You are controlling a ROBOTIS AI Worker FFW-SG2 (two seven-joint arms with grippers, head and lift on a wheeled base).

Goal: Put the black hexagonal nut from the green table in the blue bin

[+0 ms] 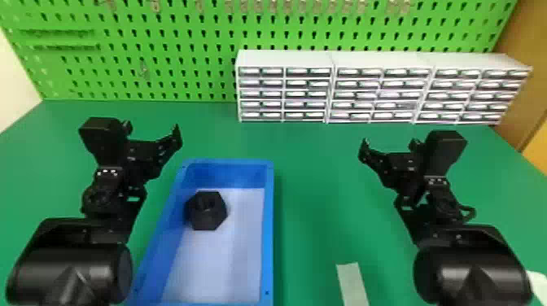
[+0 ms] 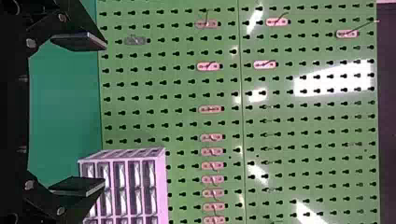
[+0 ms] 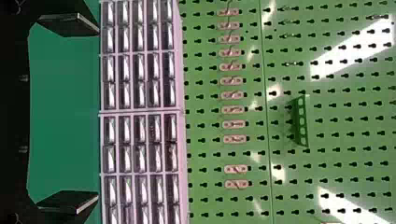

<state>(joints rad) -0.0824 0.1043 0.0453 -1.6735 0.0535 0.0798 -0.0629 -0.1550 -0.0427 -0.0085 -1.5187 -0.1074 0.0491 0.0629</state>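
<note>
The black hexagonal nut (image 1: 206, 210) lies inside the blue bin (image 1: 268, 228), on its pale floor against the left wall. In the head view my left gripper (image 1: 154, 132) is above the table, left of the bin's far end; in the left wrist view the left gripper (image 2: 78, 113) stands open, its fingers wide apart. My right gripper (image 1: 388, 148) is held well to the right of the bin, and the right wrist view shows the right gripper (image 3: 69, 114) open too, with nothing between its fingers.
White drawer cabinets (image 1: 329, 89) stand along the back of the green table (image 1: 317, 162), before a green pegboard (image 1: 163, 49). A pale strip (image 1: 352, 285) lies near the front edge, right of the bin. Another white object (image 1: 538, 285) is at the right edge.
</note>
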